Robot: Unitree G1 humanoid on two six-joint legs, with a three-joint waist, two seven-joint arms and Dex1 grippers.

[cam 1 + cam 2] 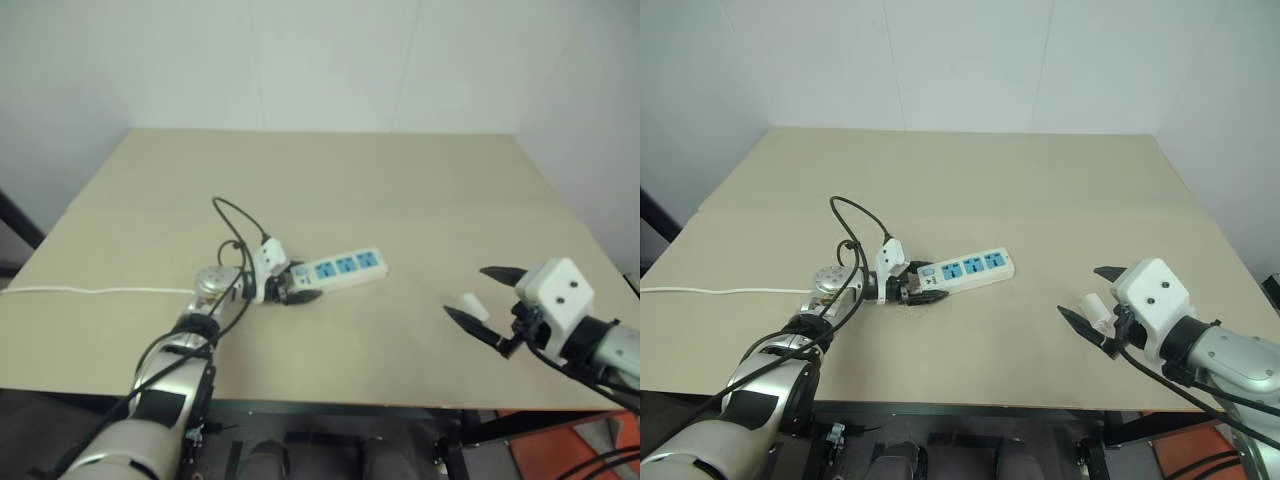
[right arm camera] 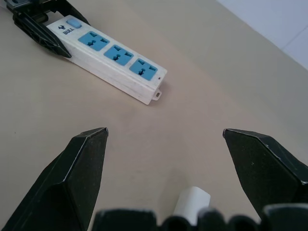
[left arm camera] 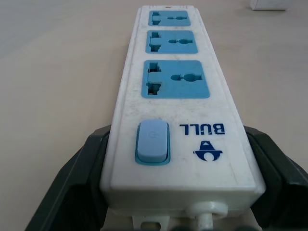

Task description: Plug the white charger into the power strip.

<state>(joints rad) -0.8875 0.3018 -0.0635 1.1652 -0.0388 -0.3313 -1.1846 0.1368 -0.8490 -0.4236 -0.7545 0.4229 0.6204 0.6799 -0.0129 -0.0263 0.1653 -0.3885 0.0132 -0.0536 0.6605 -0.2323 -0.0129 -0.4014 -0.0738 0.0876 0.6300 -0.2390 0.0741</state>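
1. Nearest the camera: right gripper (image 1: pixel 1091 291), black fingers spread wide and holding nothing, with the small plain white plastic cube charger (image 1: pixel 1097 306) lying on the table between them, unheld.
2. Left gripper (image 3: pixel 168 183) is clamped on the switch end of the long flat white plastic power strip (image 1: pixel 338 270) with three blue socket panels, one finger on each long side.
3. Charger sits well apart from the strip, off its free end toward the robot's right.
4. Step in hand, as I read it: pin the strip, then pick the charger. Keep the left clamp steady and the strip flat. Close squarely on the charger's sides; prong orientation can't be told.
5. Room: beige tabletop (image 1: pixel 420 190) beyond the strip is bare. The charger is nearer the table's front edge than the strip is, so lift it, don't drag it. Thin white cord (image 1: pixel 90 291) runs from the strip's switch end toward the left edge, out of the path.
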